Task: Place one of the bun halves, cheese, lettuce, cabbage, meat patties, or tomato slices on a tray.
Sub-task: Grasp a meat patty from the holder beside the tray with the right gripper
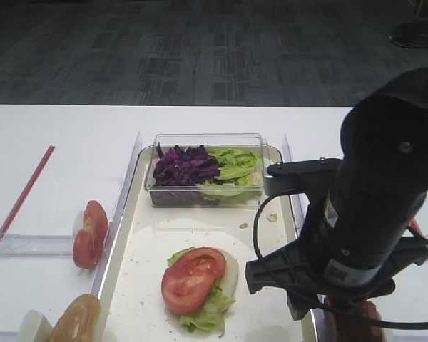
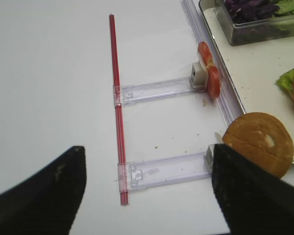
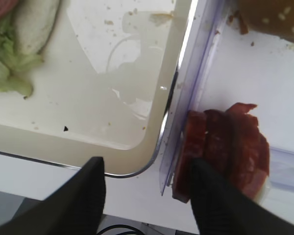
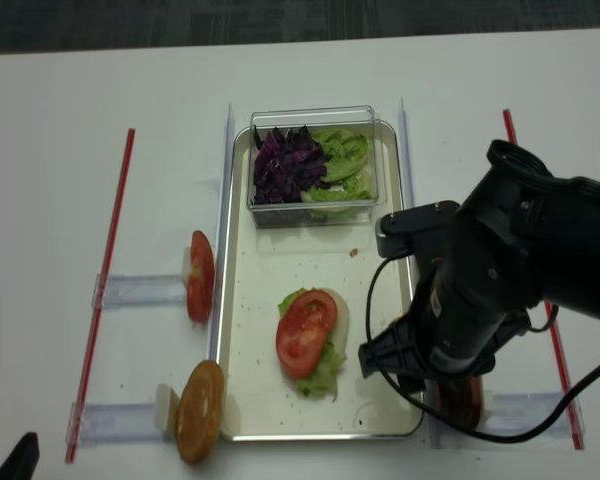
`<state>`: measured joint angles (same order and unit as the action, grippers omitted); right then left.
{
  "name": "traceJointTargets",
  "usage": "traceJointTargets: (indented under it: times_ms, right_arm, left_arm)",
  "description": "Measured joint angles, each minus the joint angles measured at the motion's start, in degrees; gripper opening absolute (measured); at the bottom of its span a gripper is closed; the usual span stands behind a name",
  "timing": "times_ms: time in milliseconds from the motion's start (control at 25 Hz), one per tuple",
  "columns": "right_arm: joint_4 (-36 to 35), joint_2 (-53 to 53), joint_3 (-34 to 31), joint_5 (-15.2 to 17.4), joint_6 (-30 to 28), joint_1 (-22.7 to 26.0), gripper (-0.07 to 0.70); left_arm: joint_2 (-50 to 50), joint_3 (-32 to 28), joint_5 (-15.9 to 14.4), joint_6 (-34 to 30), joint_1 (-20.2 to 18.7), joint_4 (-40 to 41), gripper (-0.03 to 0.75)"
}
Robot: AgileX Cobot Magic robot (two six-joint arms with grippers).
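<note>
The cream-white tray [image 4: 250, 300] holds a stack: a tomato slice [image 1: 192, 278] on lettuce [image 1: 210, 313] over a pale round piece. More tomato slices [image 1: 90, 234] stand in a clear holder left of the tray, and a bun half [image 1: 77, 320] stands in the holder nearer the front. In the right wrist view, my right gripper [image 3: 147, 196] is open over the tray's near right corner [image 3: 137, 166]. Its right finger [image 3: 215, 200] is in front of the upright meat patties [image 3: 225, 142]. My left gripper [image 2: 147, 196] is open above bare table, beside the bun half [image 2: 258, 142].
A clear plastic box [image 1: 207, 171] with purple cabbage [image 1: 184, 165] and lettuce [image 1: 235, 167] sits at the tray's far end. Clear rails [image 3: 186, 98] flank the tray. Red straws [image 2: 116, 98] lie at both sides. Another bun half [image 3: 274, 17] lies right of the tray.
</note>
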<state>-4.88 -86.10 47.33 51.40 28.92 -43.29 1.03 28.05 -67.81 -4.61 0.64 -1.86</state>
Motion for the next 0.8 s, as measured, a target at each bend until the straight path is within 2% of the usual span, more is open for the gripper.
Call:
traceJointTargets:
  times_ms: [800]
  right_arm:
    - [0.49,-0.13,0.13,2.10,1.32,0.00,0.418]
  left_arm:
    - [0.00,0.00,0.00,0.00,0.00,0.00,0.492]
